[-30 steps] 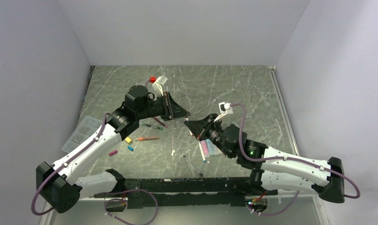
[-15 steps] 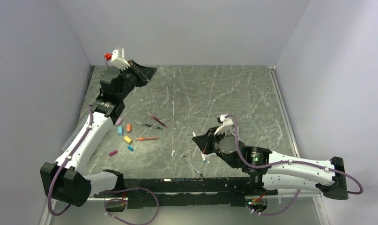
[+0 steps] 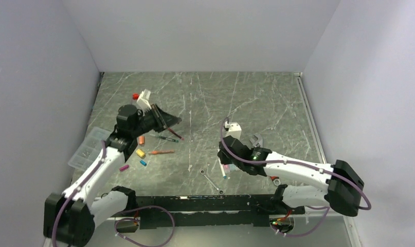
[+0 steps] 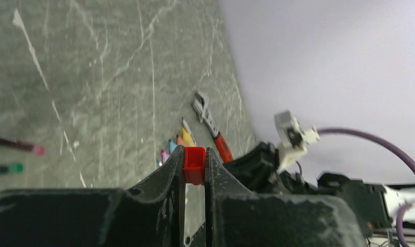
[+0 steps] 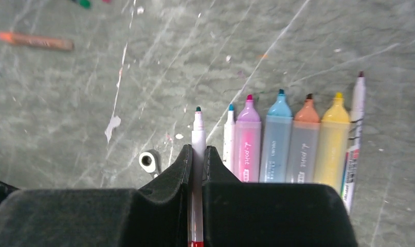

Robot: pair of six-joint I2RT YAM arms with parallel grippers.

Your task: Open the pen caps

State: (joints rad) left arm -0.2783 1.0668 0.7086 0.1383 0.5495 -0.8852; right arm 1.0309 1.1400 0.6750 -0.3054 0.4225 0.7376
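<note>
My left gripper (image 4: 194,160) is shut on a small red pen cap (image 4: 194,164), pinched between the fingertips above the table. In the top view it (image 3: 169,121) hangs over the left-centre, near loose orange (image 3: 141,140), yellow (image 3: 140,153) and blue caps (image 3: 143,162). My right gripper (image 5: 197,152) is shut on a thin white marker (image 5: 198,128) whose teal tip is bare. That marker lies parallel to a row of uncapped highlighters (image 5: 278,139), just to their left. From above, the right gripper (image 3: 224,162) is low over this row.
A silver wrench (image 3: 211,181) lies just left of the right gripper. A red-handled tool (image 4: 215,136) lies beyond the highlighter row. Thin markers (image 3: 161,152) are scattered by the loose caps. A clear plastic box (image 3: 87,146) sits at the left table edge.
The two grippers have drawn apart from mid-table. The left one swung up to the back-left corner and came back down with the red cap. The right one dropped beside the highlighter row.
</note>
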